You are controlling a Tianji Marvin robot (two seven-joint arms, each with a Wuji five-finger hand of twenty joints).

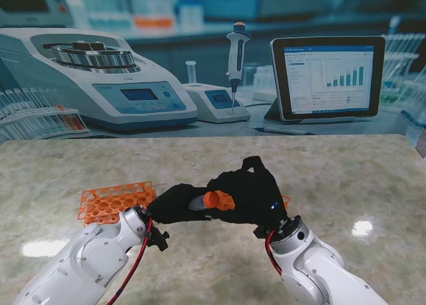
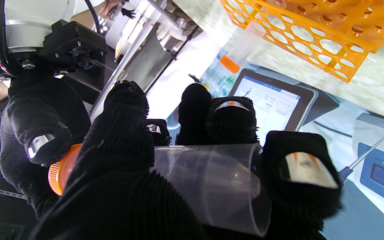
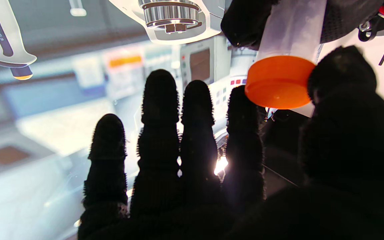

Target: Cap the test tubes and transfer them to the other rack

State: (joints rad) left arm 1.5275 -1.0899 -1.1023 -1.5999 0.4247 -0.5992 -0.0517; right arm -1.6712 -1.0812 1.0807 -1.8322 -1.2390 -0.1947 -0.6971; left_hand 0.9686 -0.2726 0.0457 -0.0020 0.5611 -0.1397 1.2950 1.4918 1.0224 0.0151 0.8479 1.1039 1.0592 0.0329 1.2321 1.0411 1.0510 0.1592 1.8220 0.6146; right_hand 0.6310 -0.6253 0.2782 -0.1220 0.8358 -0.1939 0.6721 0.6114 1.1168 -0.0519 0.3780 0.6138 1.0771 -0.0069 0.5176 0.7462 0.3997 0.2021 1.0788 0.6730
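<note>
My left hand [image 1: 174,204] is shut on a clear test tube [image 2: 208,180], held sideways above the middle of the table. An orange cap [image 1: 218,200] sits on the tube's end that points at my right hand [image 1: 253,192]. In the right wrist view the cap [image 3: 278,83] lies between the thumb [image 3: 342,73] and the index finger [image 3: 243,113], with the other fingers stretched out. An orange rack [image 1: 110,202] lies on the table just left of my left hand. An orange corner [image 1: 286,201] shows behind my right hand; more of that item shows between my hands.
The marble table top [image 1: 346,178] runs back to a printed lab backdrop [image 1: 213,58] along its far edge. In the left wrist view another clear tube with an orange cap [image 2: 229,64] shows beside the rack [image 2: 298,33].
</note>
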